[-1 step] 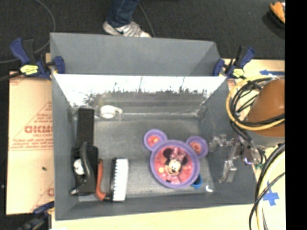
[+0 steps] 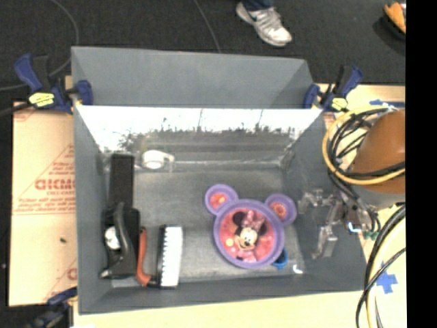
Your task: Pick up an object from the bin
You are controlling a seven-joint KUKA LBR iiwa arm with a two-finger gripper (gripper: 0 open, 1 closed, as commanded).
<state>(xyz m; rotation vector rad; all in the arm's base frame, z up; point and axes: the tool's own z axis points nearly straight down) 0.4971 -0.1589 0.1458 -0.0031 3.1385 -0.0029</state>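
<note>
My gripper (image 2: 325, 227) hangs over the bin's sloping right wall, a little to the right of a purple mouse-shaped plate (image 2: 248, 232). The plate lies flat on the bin floor at the front right, with two round ears and a pink cartoon mouse in its middle. A small blue thing (image 2: 280, 263) peeks out at the plate's front right edge. Nothing shows in the gripper.
A white brush (image 2: 170, 254) lies at the front middle, and beside it is a red-handled tool (image 2: 142, 257). A long black tool (image 2: 120, 219) lies along the left wall. A white tape roll (image 2: 156, 160) sits at the back left.
</note>
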